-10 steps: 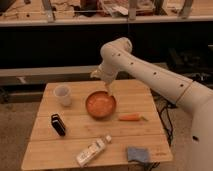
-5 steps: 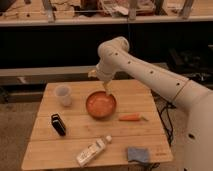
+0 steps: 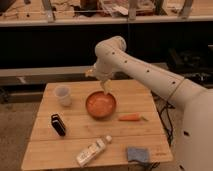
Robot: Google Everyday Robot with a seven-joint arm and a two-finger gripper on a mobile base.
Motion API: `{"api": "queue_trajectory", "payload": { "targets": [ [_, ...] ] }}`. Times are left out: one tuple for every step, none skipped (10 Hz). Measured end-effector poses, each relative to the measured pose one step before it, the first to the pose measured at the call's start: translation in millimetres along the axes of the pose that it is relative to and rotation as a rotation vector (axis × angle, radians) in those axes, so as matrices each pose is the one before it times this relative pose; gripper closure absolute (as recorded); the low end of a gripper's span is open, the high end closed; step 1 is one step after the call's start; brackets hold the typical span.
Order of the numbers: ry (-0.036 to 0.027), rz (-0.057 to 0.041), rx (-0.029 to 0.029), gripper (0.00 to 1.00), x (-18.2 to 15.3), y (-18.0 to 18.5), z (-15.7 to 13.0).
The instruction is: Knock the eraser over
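The white arm [image 3: 150, 75] is reaching in from the right and bending down over the middle of the wooden surface [image 3: 145, 137]. Its gripper [image 3: 106, 90] is hanging high above the far rim of the orange bowl [image 3: 100, 104], pointing downward; whether it is open or closed cannot be told from this view.

The eraser [image 3: 58, 124] is standing upright on its edge toward the left side of the surface, well apart from the gripper and to the near left of the bowl. A white cup [image 3: 62, 95] is sitting farther back on the left, beyond the eraser. A carrot [image 3: 130, 118] is lying just right of the bowl. Near the front edge, a clear plastic bottle [image 3: 93, 150] is lying on its side at a slant, and a blue-grey cloth [image 3: 137, 154] is lying flat to its right.
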Motion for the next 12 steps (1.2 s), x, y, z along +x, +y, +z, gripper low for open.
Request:
{"api": "queue_trajectory", "payload": {
  "targets": [
    [-0.00111,-0.00257,0.00099,0.20,-0.20,-1.26,0.56],
    [0.00016,-0.00046,0.00104,0.20,0.88,-0.66,0.03],
    [-0.00076,-0.00333,0.00208,0.20,-0.59,-2.82,0.56],
    [-0.00273,-0.00719,0.00192,0.20,-2.78,-4.50,1.52],
    [-0.00140,-0.00296,-0.00013,0.20,-1.47,-2.35,1.19],
    [0.00009,-0.00179,0.00152,0.20,0.24,-2.35,0.09],
    [0.00036,-0.00303,0.00110,0.20,0.74,-1.96,0.58],
    [-0.00155,-0.00531,0.00059,0.20,-1.05,-2.78,1.17],
    [-0.00201,-0.00654,0.00165,0.20,-1.93,-3.67,1.14],
    [-0.00112,-0.00378,0.00052,0.20,-1.16,-2.79,1.17],
    [-0.00131,-0.00272,0.00107,0.20,-0.63,-2.37,0.73],
    [-0.00005,-0.00215,0.00070,0.20,0.19,-1.32,0.19]
  ]
}}
